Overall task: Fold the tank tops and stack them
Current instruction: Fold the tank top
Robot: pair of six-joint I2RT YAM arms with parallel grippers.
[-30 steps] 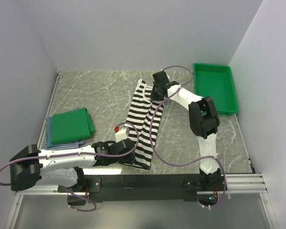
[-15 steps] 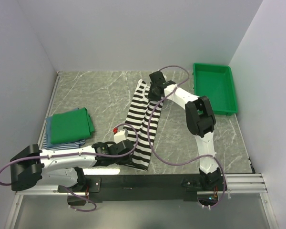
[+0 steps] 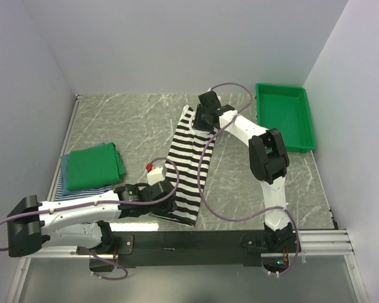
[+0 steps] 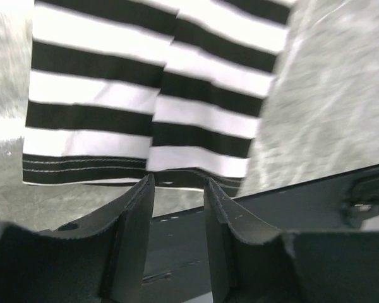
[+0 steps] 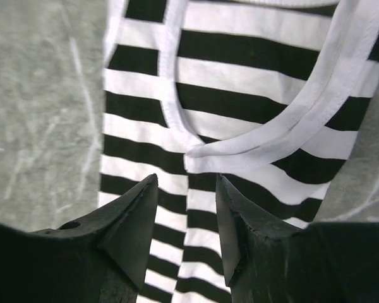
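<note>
A black-and-white striped tank top [image 3: 188,167] lies as a long folded strip down the middle of the table, straps at the far end. My left gripper [image 3: 166,203] is open at its near hem [image 4: 132,167], nothing between the fingers [image 4: 139,208]. My right gripper [image 3: 201,123] is open just above the strap end [image 5: 265,136], holding nothing. At the left, a folded green tank top [image 3: 96,167] rests on a stack with a blue one [image 3: 66,165] and a blue-white striped one [image 3: 66,189] under it.
A rigid green plastic bin [image 3: 284,117] stands at the far right of the table. The black base rail [image 3: 196,240] runs along the near edge, just below the striped top's hem. White walls close in the left, back and right sides.
Both grippers were shut on the ends of the striped top and have now opened, letting go. The strip shifted slightly left and lies flat. The left arm drew back a little.
</note>
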